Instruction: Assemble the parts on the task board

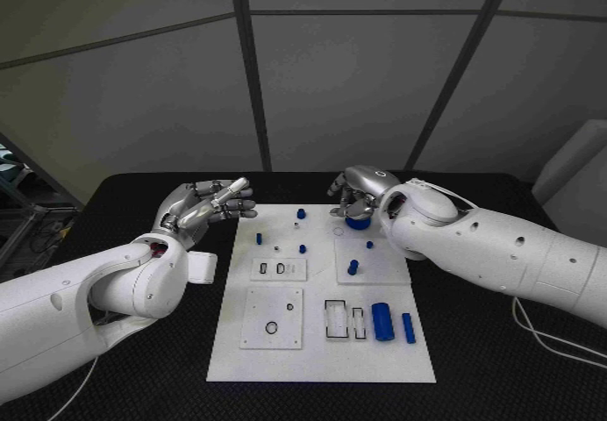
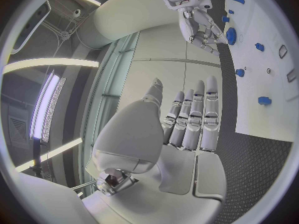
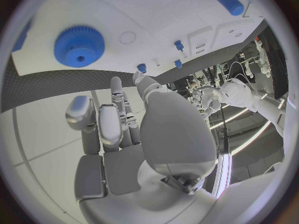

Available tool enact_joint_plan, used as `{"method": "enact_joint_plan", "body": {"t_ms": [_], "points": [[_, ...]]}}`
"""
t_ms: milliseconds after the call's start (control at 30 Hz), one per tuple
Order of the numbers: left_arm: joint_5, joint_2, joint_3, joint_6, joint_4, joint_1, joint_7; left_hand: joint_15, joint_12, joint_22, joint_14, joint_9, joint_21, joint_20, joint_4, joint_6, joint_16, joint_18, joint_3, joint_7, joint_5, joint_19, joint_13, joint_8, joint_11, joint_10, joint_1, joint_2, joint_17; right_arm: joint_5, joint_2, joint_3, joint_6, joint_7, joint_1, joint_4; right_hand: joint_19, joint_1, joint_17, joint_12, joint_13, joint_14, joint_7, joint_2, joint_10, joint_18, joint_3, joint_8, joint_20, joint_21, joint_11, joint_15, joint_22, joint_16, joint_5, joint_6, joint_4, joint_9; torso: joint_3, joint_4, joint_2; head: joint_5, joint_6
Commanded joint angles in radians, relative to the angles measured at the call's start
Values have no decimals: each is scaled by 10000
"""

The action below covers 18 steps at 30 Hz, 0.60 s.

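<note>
The white task board (image 1: 323,351) lies in the middle of the black table. A blue gear (image 1: 358,224) (image 3: 79,46) sits at the board's far edge. My right hand (image 1: 360,191) (image 3: 115,119) hovers just above and behind the gear, fingers apart and holding nothing. My left hand (image 1: 210,205) (image 2: 190,117) is raised off the board's far left corner, fingers stretched out and empty. Small blue pegs (image 1: 301,213) (image 1: 260,238) stand on the board's far half. Two blue cylinders (image 1: 381,320) (image 1: 409,327) lie at the near right. The left wrist view shows the right hand (image 2: 196,22) beside the gear (image 2: 231,35).
Raised white blocks with slots and holes (image 1: 280,268) (image 1: 272,319) (image 1: 343,319) stand on the board. Black table (image 1: 481,377) surrounds the board on all sides.
</note>
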Motion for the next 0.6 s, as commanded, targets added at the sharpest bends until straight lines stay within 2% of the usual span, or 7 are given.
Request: {"method": "enact_joint_plan", "body": {"t_ms": [33,100,133,200,333,600], "points": [[-59,-9,12,324,-10,18,19,32,-56,11,20,8,34,13,-58,57,-58,-195,11,-43,4,-49,8,-48,-7,18,35,88,16,1603,-419,2,178,-349,18,340,227,128,792,1129,896,422,-55,-127,213,-199,-797,77,-57,152,-50,-72,270,471,165,-127,294,-1,36,-133,-14,-18,11],[-59,-9,12,348,-19,18,13,32,-56,12,20,8,34,13,-59,58,-58,-195,11,-43,4,-49,8,-48,-7,19,36,89,16,1834,-652,2,385,-413,18,422,370,321,1336,2188,1809,500,-67,-89,-53,-250,-1353,168,-55,260,-52,-71,477,795,268,-208,586,6,46,-152,-14,-30,24],[-60,-8,12,358,-23,17,10,32,-56,12,20,8,34,13,-59,58,-58,-195,11,-43,4,-49,8,-48,-7,19,36,89,16,1924,-754,2,486,-440,18,442,443,798,1672,3481,3058,518,-133,-16,-1055,-285,-1800,333,-4,326,-27,-32,595,1010,342,-317,969,18,50,-159,-15,-31,30],[-60,-3,12,372,-31,17,6,32,-56,12,20,8,34,13,-59,58,-58,-195,11,-43,4,-49,8,-48,-7,19,36,89,16,2046,-902,1,637,-490,18,443,539,957,2102,4681,4103,565,-26,17,-1528,-286,-2022,539,4,418,34,64,776,1245,327,-418,1532,24,55,-169,-12,-31,40],[-60,28,11,389,-53,16,1,32,-56,12,20,8,34,13,-59,58,-58,-195,11,-43,4,-49,8,-48,-7,19,36,89,16,2164,-1010,0,858,-549,18,348,681,981,2502,5839,5272,635,48,46,-1392,-336,-2065,670,48,542,56,48,1007,1462,342,-523,1557,16,45,-145,-2,-73,52],[-60,71,11,404,-95,15,-10,31,-58,12,22,7,36,12,-68,60,-61,-194,14,-46,3,-50,8,-50,-9,23,42,92,20,2042,-844,-1,1287,-686,17,70,739,1035,2688,6604,6068,660,64,134,-1271,-355,-2025,779,70,603,78,67,1118,1564,390,-612,1544,8,40,-124,5,-73,-18]]}}
